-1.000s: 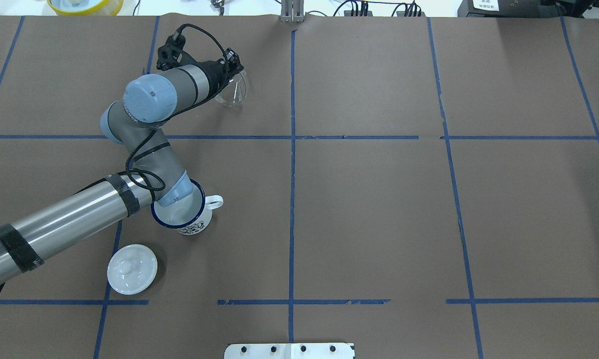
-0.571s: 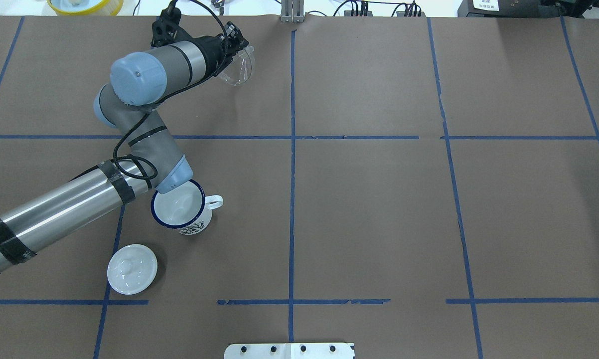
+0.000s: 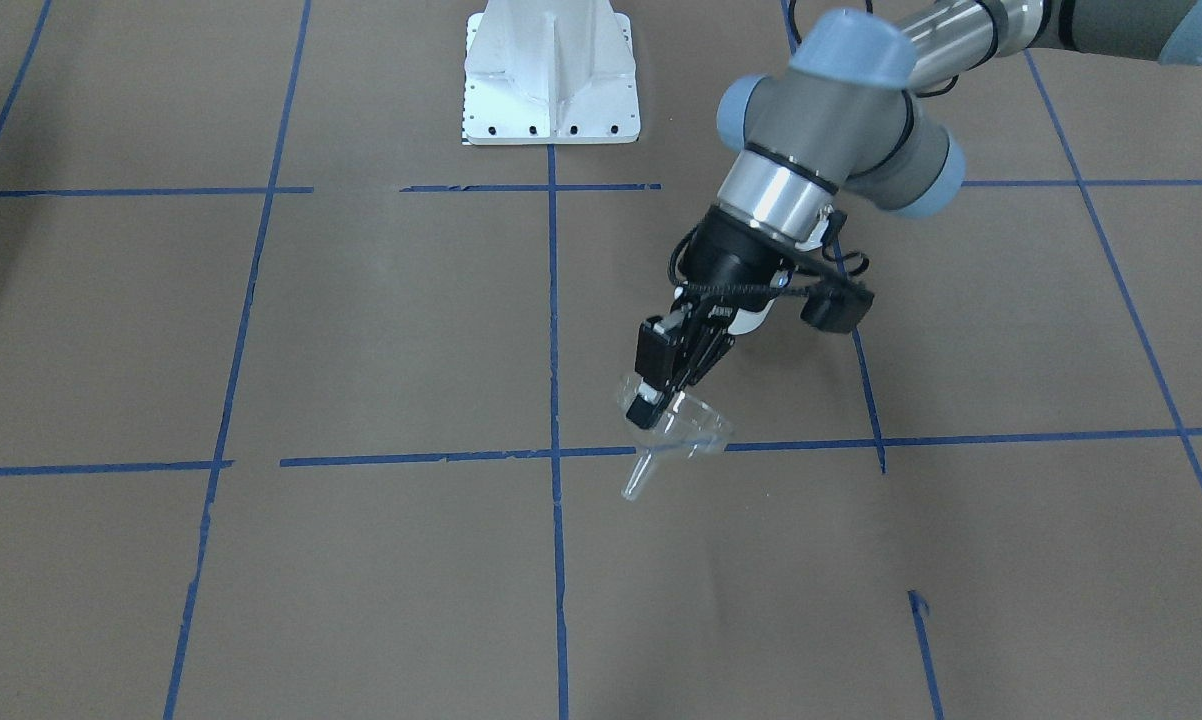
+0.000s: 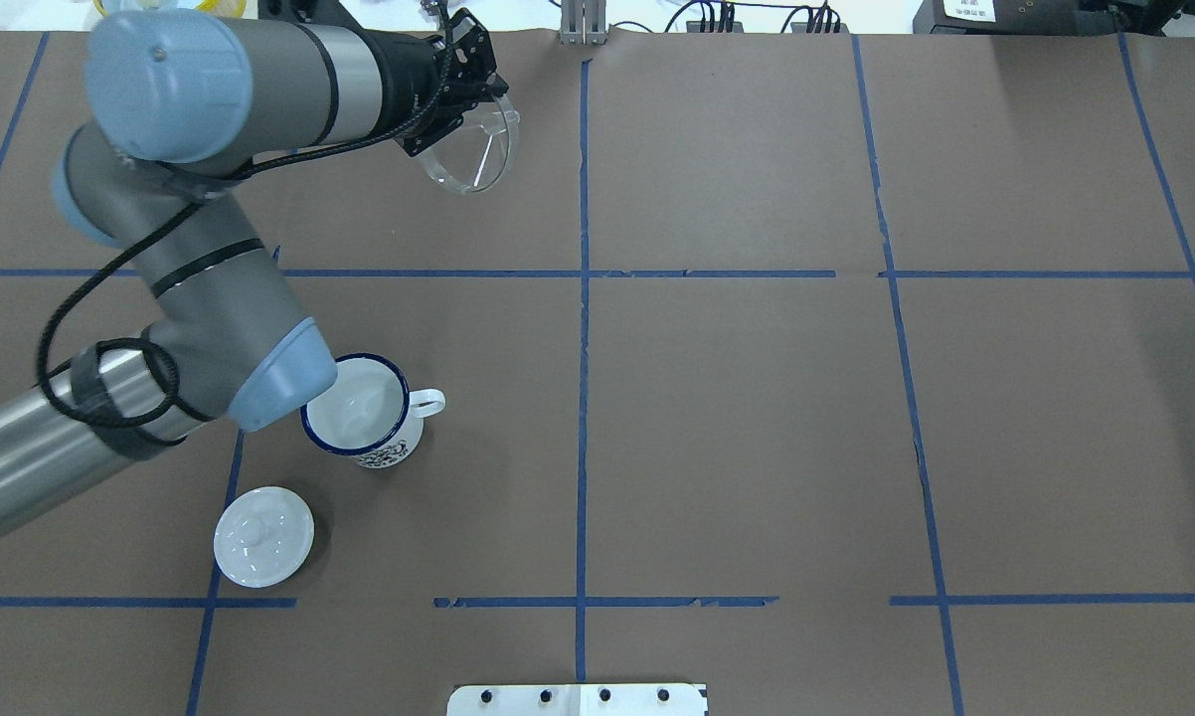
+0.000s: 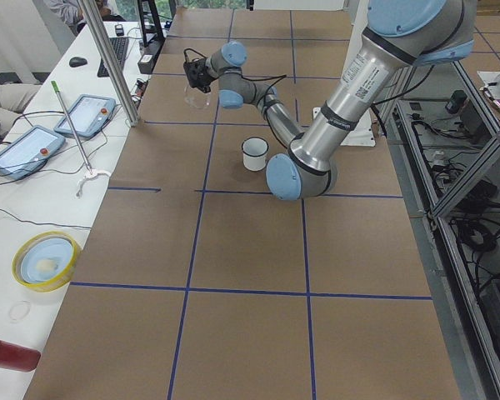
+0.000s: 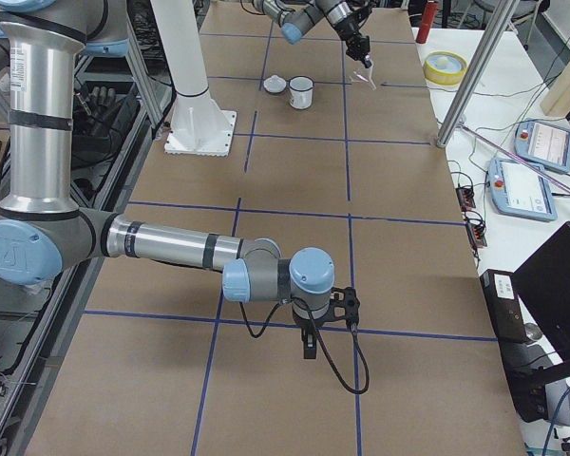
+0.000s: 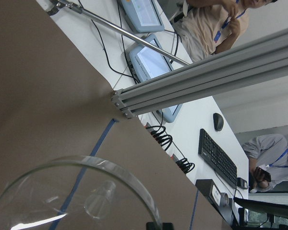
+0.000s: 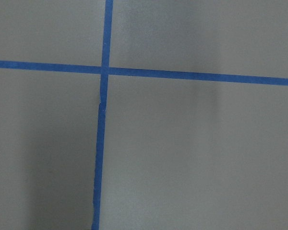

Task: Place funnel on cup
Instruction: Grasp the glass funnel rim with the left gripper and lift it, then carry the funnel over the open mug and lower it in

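Observation:
My left gripper (image 4: 461, 111) is shut on the rim of the clear funnel (image 4: 480, 151) and holds it in the air over the far left part of the table. In the front-facing view the funnel (image 3: 676, 432) hangs tilted with its spout pointing down, below the gripper (image 3: 655, 398). The white mug with a blue rim (image 4: 357, 410) stands upright and empty, well nearer the robot than the funnel, its handle to the right. The left wrist view shows the funnel's rim (image 7: 81, 165). My right gripper (image 6: 309, 344) hangs low over the table; it is wide open.
A round white knobbed lid (image 4: 262, 535) lies near the mug, toward the robot's left. The left arm's elbow (image 4: 269, 383) overlaps the mug's left rim in the overhead view. A metal post (image 6: 475, 66) stands at the table's far edge. The robot's white base (image 3: 551, 75) is at the middle of the table's near edge.
The left arm has risen toward the overhead camera with the funnel still gripped. The funnel has shifted slightly right, and the arm's elbow has drawn back off the mug's opening.

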Action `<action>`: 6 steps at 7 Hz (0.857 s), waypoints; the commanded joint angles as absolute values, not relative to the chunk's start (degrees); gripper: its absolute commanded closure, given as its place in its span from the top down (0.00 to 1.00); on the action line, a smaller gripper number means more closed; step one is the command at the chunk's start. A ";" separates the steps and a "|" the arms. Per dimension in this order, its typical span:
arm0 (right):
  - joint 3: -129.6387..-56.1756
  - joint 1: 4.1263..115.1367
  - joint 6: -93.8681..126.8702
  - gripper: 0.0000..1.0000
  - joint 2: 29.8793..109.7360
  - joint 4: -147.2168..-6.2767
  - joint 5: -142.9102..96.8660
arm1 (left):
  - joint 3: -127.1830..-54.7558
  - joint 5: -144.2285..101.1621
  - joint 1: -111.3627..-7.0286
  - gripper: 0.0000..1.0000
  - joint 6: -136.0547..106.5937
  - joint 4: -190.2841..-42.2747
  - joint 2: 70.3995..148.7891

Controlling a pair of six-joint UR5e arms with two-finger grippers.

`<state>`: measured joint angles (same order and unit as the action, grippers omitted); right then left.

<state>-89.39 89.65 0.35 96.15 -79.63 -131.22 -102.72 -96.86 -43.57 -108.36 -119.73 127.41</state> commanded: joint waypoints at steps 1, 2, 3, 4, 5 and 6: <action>-89.38 89.65 0.35 1.00 96.15 -79.63 -131.22 | -119.65 -100.18 -40.11 0.00 -100.77 -89.86 126.74; -89.47 89.65 0.35 1.00 96.15 -79.63 -131.22 | -121.45 -100.46 -37.38 0.00 -92.72 -74.60 129.09; -89.39 89.65 0.35 1.00 96.15 -79.63 -131.22 | -121.99 -102.29 -36.31 0.00 -83.33 -65.57 130.59; -89.38 89.65 0.35 1.00 96.15 -79.63 -131.22 | -120.60 -104.74 -36.30 0.00 -76.71 -62.43 130.43; -89.38 89.65 0.35 1.00 96.15 -79.63 -131.22 | -118.93 -105.37 -36.04 0.00 -69.42 -61.27 130.34; -89.38 89.65 0.35 1.00 96.15 -79.63 -131.22 | -116.22 -105.99 -35.95 0.00 -65.60 -61.69 130.17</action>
<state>-89.39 89.65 0.35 96.15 -79.63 -131.22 -118.91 -104.99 -36.17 -71.89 -62.56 130.27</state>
